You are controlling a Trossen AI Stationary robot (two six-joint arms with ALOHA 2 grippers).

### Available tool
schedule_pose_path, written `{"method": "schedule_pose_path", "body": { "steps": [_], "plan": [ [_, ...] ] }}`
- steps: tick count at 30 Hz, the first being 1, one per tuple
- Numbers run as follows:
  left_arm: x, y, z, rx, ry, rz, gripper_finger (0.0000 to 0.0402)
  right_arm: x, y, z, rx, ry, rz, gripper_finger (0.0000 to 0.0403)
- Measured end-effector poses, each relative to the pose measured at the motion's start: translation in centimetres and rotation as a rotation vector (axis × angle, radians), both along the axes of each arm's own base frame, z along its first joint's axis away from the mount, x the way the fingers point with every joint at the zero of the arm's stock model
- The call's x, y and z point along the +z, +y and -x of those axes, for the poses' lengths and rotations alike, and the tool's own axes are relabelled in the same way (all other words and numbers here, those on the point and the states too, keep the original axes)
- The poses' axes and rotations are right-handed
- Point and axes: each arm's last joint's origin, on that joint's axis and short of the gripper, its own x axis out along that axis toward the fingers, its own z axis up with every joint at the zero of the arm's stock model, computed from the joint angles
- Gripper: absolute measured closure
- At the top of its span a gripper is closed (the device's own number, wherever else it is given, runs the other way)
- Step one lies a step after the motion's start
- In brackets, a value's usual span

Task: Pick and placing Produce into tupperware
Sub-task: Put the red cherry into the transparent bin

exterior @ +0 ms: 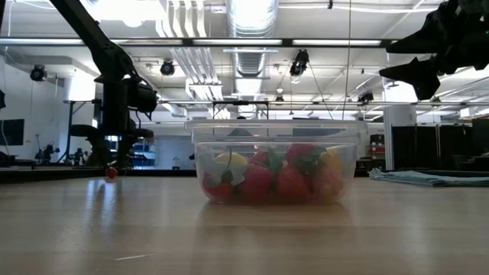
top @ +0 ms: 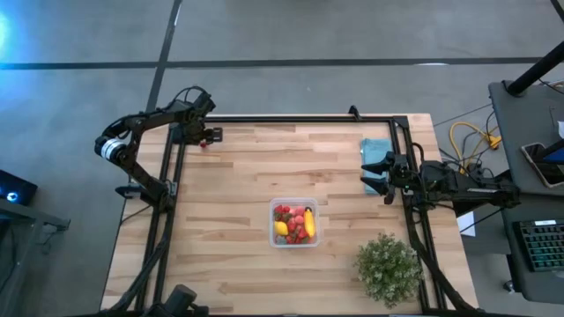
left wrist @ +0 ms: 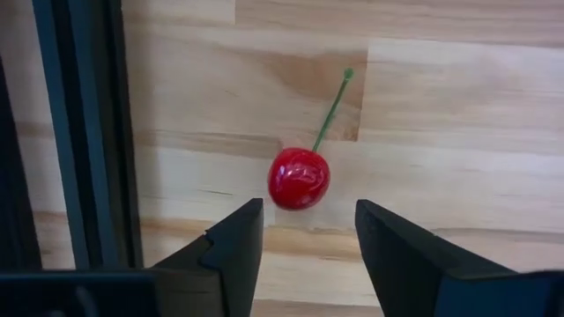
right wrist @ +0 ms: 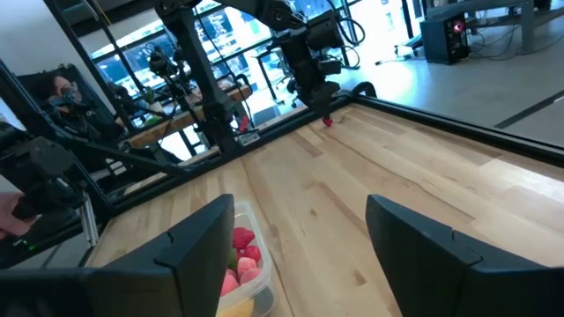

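Red cherry [left wrist: 299, 178] on table just ahead of left claw [left wrist: 308, 251], untouched.

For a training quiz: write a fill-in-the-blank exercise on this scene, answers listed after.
1. The left gripper hangs over a red ____ with a green stem.
2. The tupperware holds berries and a yellow ____.
3. The right gripper waits beside the folded ____ cloth.
4. The potted plant stands on the table's ____ side.
Answers: cherry; banana; teal; right

The tupperware [top: 294, 223] sits mid-table, holding the produce [top: 294, 224]. 1 cherry [top: 204, 143] lies at its 10 o'clock by the table [top: 238, 273] edge; a cloth [top: 377, 151] at 2; a plant [top: 388, 267] at 4.
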Motion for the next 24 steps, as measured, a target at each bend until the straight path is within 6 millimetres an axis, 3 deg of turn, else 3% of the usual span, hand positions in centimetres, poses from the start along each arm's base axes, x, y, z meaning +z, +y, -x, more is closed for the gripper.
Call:
{"method": "schedule_pose_path", "body": {
  "steps": [24],
  "plan": [
    [0.09, -0.07, -0.09, 0.112, -0.035, 0.016, 0.0248, 0.0, 0.0, 0.0, 0.0, 0.0, 0.0, 0.015]
  ]
}}
